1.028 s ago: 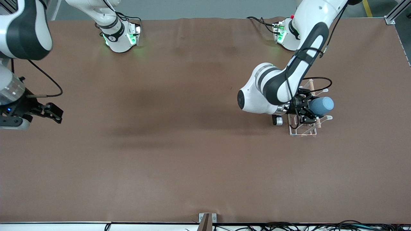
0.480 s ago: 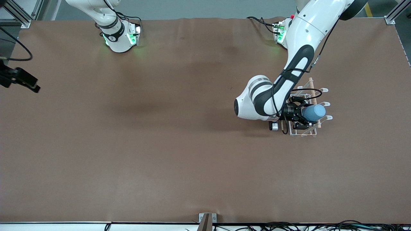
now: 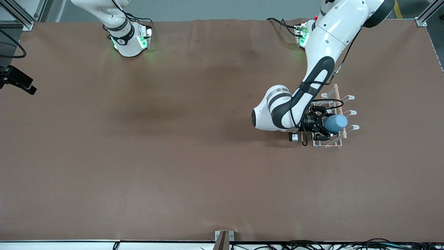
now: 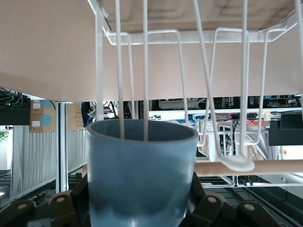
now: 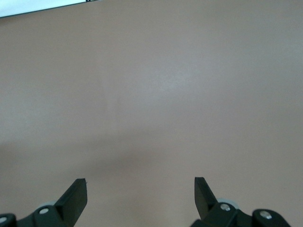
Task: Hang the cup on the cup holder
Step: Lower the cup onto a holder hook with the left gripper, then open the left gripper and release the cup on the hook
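Observation:
The light-blue cup (image 3: 336, 123) lies on its side in my left gripper (image 3: 324, 127), which is shut on it over the cup holder (image 3: 332, 144). That holder is a white wire rack with a wooden rod (image 3: 338, 99) along its top, standing at the left arm's end of the table. In the left wrist view the cup (image 4: 142, 175) fills the space between the black fingers (image 4: 204, 204). Two wires of one looped prong (image 4: 131, 71) run into its open mouth. My right gripper (image 5: 140, 189) is open over bare table, at the edge of the right arm's end (image 3: 20, 82).
The brown table mat (image 3: 180, 146) is bare apart from the rack. The two arm bases (image 3: 130, 38) stand along the edge farthest from the front camera. A small metal bracket (image 3: 223, 238) sits at the nearest edge.
My left gripper has carried the cup lower onto the rack, a little toward the front camera. The right arm has pulled back toward its end of the table, mostly out of the front view.

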Controlling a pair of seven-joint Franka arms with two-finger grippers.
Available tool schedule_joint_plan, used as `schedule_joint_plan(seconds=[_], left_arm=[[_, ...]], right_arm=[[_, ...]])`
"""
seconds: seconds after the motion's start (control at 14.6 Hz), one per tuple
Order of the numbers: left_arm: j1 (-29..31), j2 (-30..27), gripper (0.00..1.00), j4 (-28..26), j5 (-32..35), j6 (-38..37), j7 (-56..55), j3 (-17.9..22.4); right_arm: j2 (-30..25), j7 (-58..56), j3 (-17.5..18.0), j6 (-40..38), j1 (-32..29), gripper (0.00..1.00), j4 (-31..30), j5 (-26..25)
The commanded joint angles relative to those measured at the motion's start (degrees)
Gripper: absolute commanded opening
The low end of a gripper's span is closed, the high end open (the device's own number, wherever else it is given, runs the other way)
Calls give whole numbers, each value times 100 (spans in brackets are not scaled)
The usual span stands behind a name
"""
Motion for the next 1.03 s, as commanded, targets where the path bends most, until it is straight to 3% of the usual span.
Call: schedule_joint_plan(seconds=[0.0,0.21,0.27,0.41,0.48,0.62,0.69,0.96], left_arm=[[-32,212,8,148,115,-49,-21,-17],[-23,397,9,219,132,-49,-204,-17],[-23,415,14,210,141,-41,-249,-17],[21,389,34,236,98,-49,-345,-25],[12,354,49,306,54,-49,-398,-25],[-5,301,88,368,-52,-84,-486,-25],[-5,283,100,359,-52,-93,-660,-25],[-5,73,100,368,-272,-155,-777,-43]], right_arm=[[47,-6,12,-6,-42,100,82,64],[91,-6,12,108,-86,100,82,72],[91,-6,12,117,-86,100,82,64],[91,-6,3,108,-103,100,73,55],[91,-6,-6,108,-103,100,73,46],[91,-6,-6,108,-112,100,73,55],[91,-6,-6,108,-112,100,73,55],[91,3,-6,117,-95,100,73,55]])
